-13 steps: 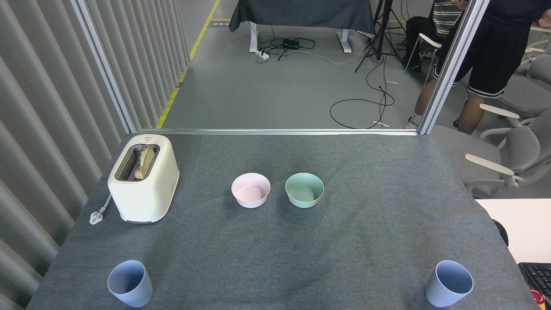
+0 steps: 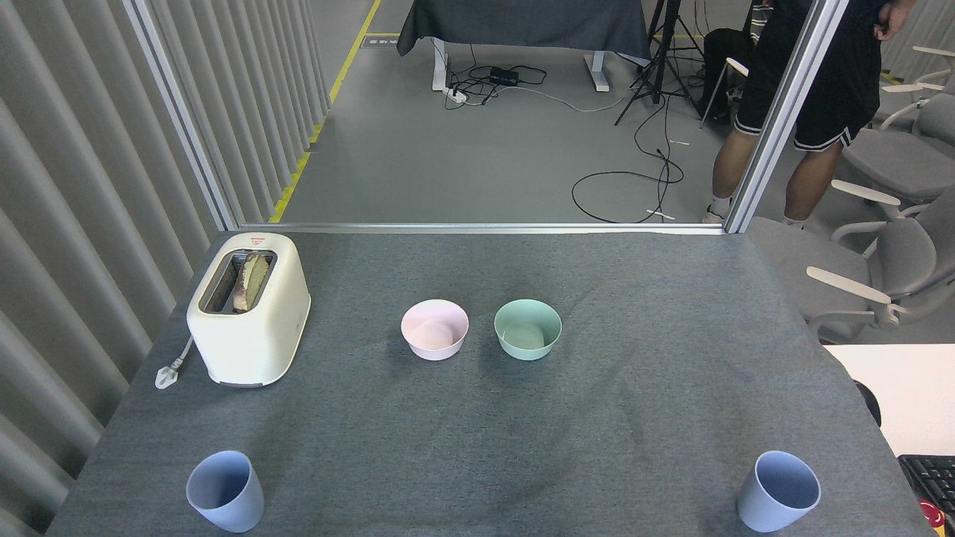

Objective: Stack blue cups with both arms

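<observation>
Neither gripper shows anywhere in the head view, so whether they are wide, narrow or holding something cannot be told; nothing is touching either cup.

Down at the near edge of the grey table (image 2: 671,298), the left blue cup (image 2: 224,491) stands upright, mouth open to the camera, close to the table's left side; the right blue cup (image 2: 778,491) stands upright too, near the right side; the two are well apart, a wide stretch of bare cloth between them.

Further back, in the middle of the table, the pink bowl (image 2: 435,329) and the green bowl (image 2: 527,329) sit just beside each other, not touching, both upright; they lie beyond the line between the cups, not on it.

At the far left, the cream toaster (image 2: 250,309) stands with bread (image 2: 250,281) poking from its slot; its white plug (image 2: 168,373) lies on the cloth just beside it, at the left; the toaster is behind the left cup and apart from it.

Off the table to the right, a white desk corner (image 2: 906,388) and the edge of a black keyboard (image 2: 932,477) sit near the right cup; grey chairs (image 2: 895,253) behind them.

Beyond the metal frame, a person (image 2: 806,97) in dark shorts stands on the grey floor, with black cables (image 2: 634,179) lying loose nearby and a draped table (image 2: 522,22) at the back.
</observation>
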